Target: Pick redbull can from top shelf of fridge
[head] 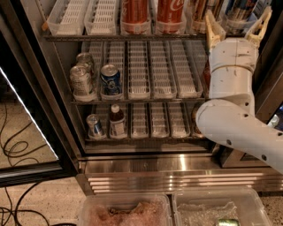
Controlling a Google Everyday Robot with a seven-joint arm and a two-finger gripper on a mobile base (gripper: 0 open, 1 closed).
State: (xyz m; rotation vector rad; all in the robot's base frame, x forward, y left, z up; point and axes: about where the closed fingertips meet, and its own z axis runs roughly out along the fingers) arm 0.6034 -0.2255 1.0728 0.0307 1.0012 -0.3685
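Observation:
The fridge (177, 170) stands with its black-framed glass door (26, 101) swung open to the left. Its top shelf (88, 38) carries white ribbed lane trays. At that shelf's right end stands the redbull can (239, 9), blue and silver, with its top cut off by the frame. My gripper (236, 25) is raised in front of it, open, with one tan finger (212, 27) on the left of the can and the other on the right. The can's base shows between my fingers.
Two red Coca-Cola cans (135, 13) (170, 12) and a brownish can (201, 11) share the top shelf. The middle rack holds silver cans (82, 81) and a dark-blue can (110, 79). The lower rack has a small can (94, 126) and a bottle (116, 121). Plastic bins (216, 209) and cables (13, 150) lie below.

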